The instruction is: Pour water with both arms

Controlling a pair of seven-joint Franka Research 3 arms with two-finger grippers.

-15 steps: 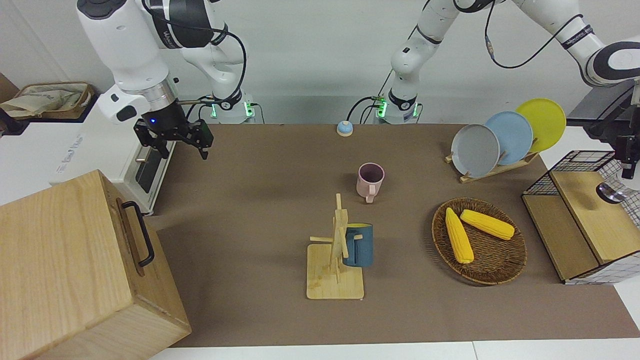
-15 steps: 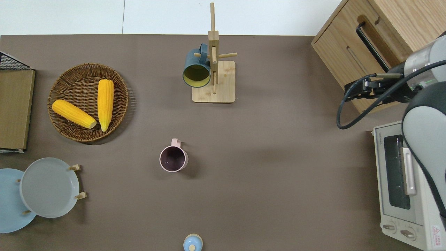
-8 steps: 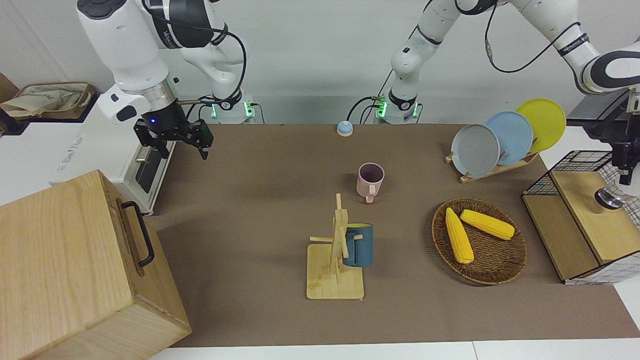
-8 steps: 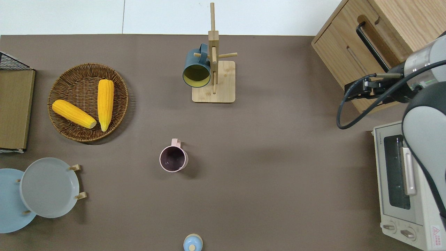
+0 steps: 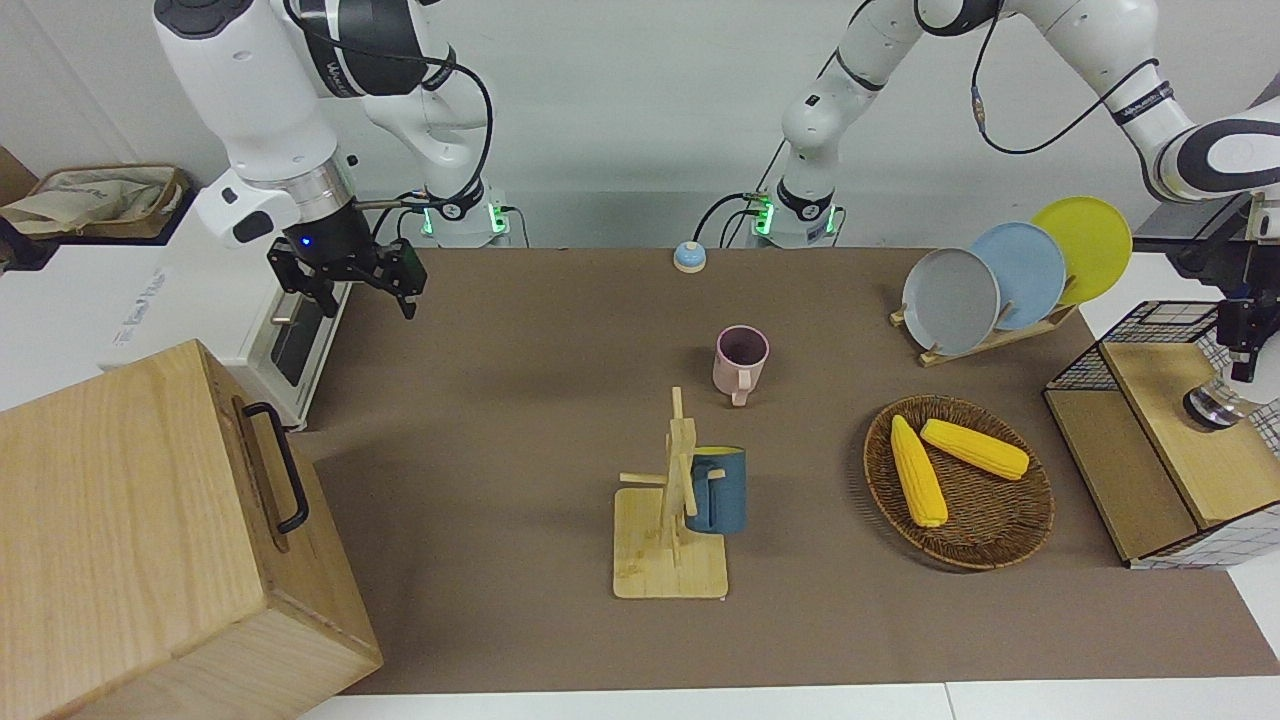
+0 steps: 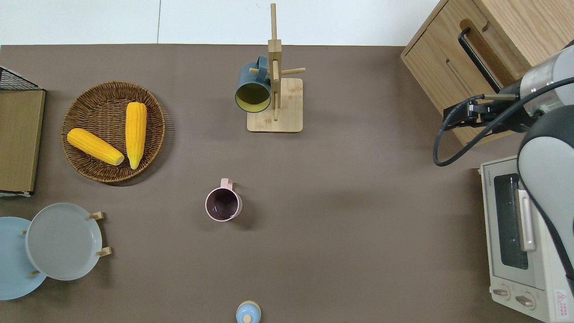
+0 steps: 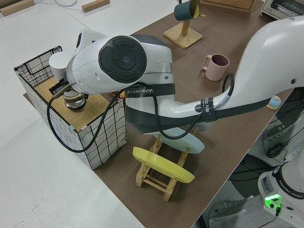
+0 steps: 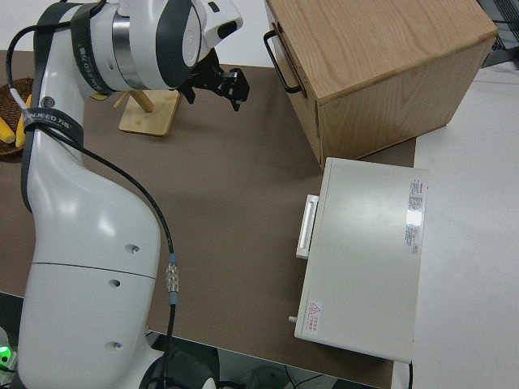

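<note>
From front and side: left gripper (image 7: 71,90) holding glass (image 7: 74,100).

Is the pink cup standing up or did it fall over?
Standing up. The pink cup sits on its base on the brown table mat, and the overhead view looks straight down into its round open mouth.

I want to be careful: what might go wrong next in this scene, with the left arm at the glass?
1. The left end effector holds the glass vessel at the raised wooden shelf; a misaligned release may tip it off.
2. A path to the pink mug likely passes the plate rack and corn basket, so the arm may clip them or spill.
The right arm is parked.
</note>
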